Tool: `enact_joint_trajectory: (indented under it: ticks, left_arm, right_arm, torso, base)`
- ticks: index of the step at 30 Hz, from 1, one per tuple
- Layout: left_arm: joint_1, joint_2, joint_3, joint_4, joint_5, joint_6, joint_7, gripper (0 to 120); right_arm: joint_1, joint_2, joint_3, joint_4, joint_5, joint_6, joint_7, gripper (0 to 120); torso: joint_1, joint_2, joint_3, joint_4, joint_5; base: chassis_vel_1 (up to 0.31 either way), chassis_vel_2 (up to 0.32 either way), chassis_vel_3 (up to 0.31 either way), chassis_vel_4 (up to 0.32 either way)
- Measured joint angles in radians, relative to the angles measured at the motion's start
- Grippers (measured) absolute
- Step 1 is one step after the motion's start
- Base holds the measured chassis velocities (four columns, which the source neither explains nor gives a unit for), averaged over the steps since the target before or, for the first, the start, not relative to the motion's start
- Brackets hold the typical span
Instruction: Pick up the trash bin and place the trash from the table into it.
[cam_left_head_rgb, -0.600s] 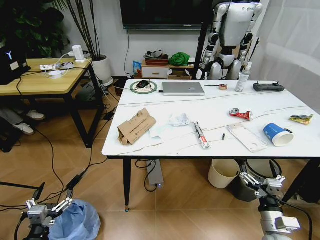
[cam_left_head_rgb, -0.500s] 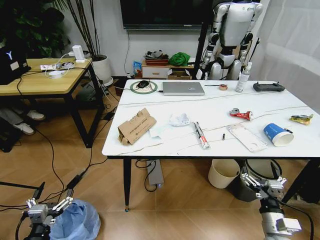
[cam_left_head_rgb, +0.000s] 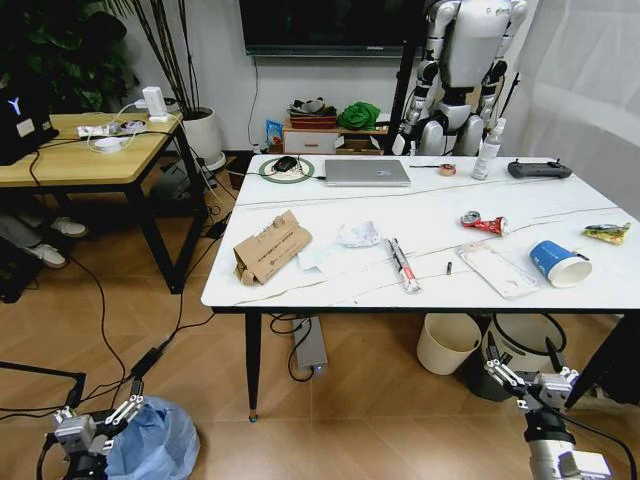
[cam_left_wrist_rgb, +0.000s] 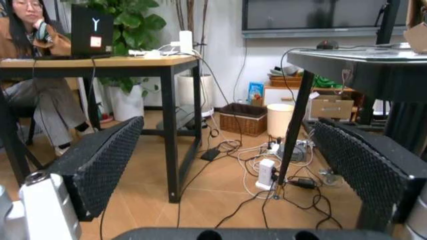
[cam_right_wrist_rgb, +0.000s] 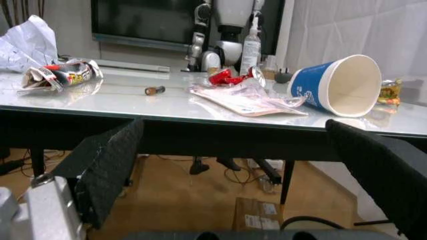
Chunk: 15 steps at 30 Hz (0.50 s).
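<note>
Bottom left of the head view, the left gripper (cam_left_head_rgb: 97, 422), fingers spread and empty, hangs beside the trash bin (cam_left_head_rgb: 150, 440) on the floor. Bottom right, the right gripper (cam_left_head_rgb: 528, 378) is wide open and empty below the table (cam_left_head_rgb: 420, 215), where a cardboard scrap (cam_left_head_rgb: 270, 250), blue cup (cam_left_head_rgb: 556, 264) and red can (cam_left_head_rgb: 483, 223) lie.
</note>
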Motion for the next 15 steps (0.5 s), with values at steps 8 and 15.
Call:
enact_joint_trajectory:
  ticks: [8,15]
  left_arm:
    - [-0.003,-0.001,0.007,-0.004,0.000,0.012,-0.001,100]
    - [-0.001,-0.001,0.007,-0.005,-0.001,0.013,-0.002,100]
  right_arm:
    - [0.006,0.000,-0.003,0.004,-0.005,-0.003,0.003,100]
    - [0.004,0.000,-0.009,0.003,-0.011,-0.002,0.003,100]
  torso:
    - [-0.019,-0.043,-0.023,0.0000,0.0000]
    - [-0.034,-0.076,-0.042,0.0000,-0.0001]
  base:
    - [0.000,0.000,0.000,0.000]
    - [0.000,0.000,0.000,0.000]
